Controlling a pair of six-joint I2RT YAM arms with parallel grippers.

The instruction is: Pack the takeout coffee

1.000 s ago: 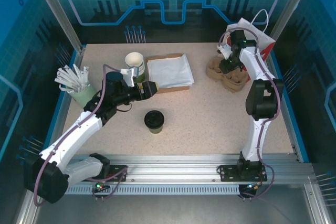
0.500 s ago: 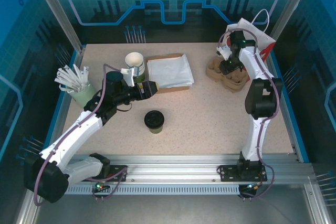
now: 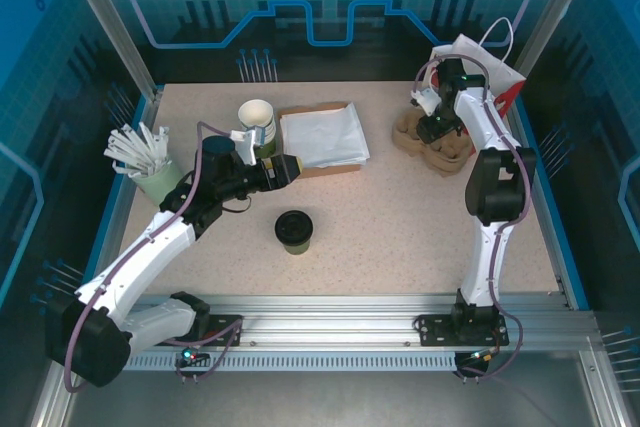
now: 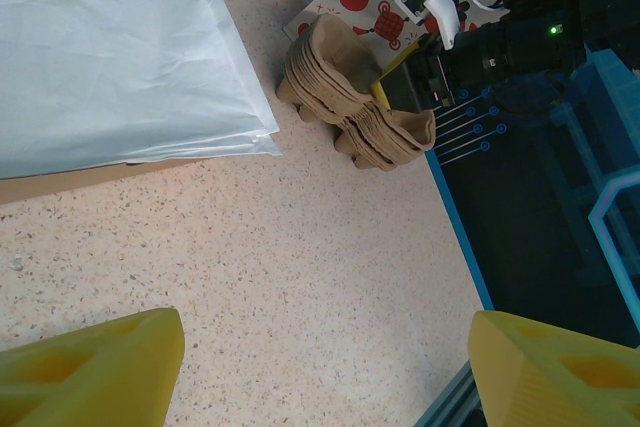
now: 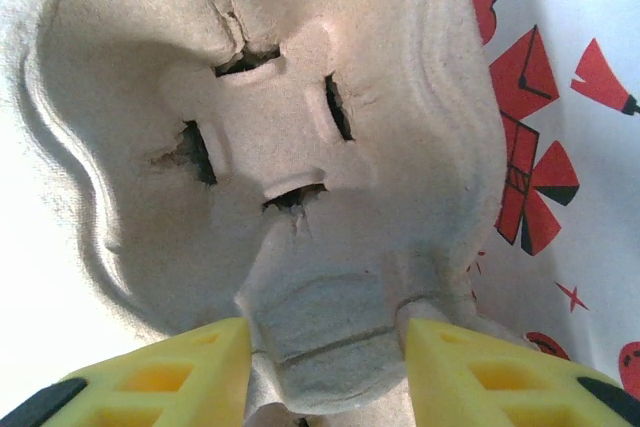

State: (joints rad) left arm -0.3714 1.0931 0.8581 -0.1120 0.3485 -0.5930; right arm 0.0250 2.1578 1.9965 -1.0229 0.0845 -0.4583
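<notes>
Layers in the pulp tray stack [image 4: 350,112] blur together and cannot be counted. One takeout coffee [image 3: 293,230], lidded, stands alone mid-tabletop [image 3: 400,237]. One stack of lidless cups [image 3: 257,117] sits near the left hand [image 4: 330,367], whose fingers gape wide, released. The right hand [image 5: 320,367] straddles a ridge of the stack's top layer; whether it pinches is unclear. One mint cup of sticks [image 3: 155,179] stands far left.

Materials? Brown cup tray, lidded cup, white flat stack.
Pulp tray: moulded paper pulp, matte, fibrous; slots torn fuzzy.
Takeout coffee: dark green cup, probably paper; lid black, smooth, likely plastic.
White stack: thin, creased, slightly glossy sheets; paper or film, cannot tell.
</notes>
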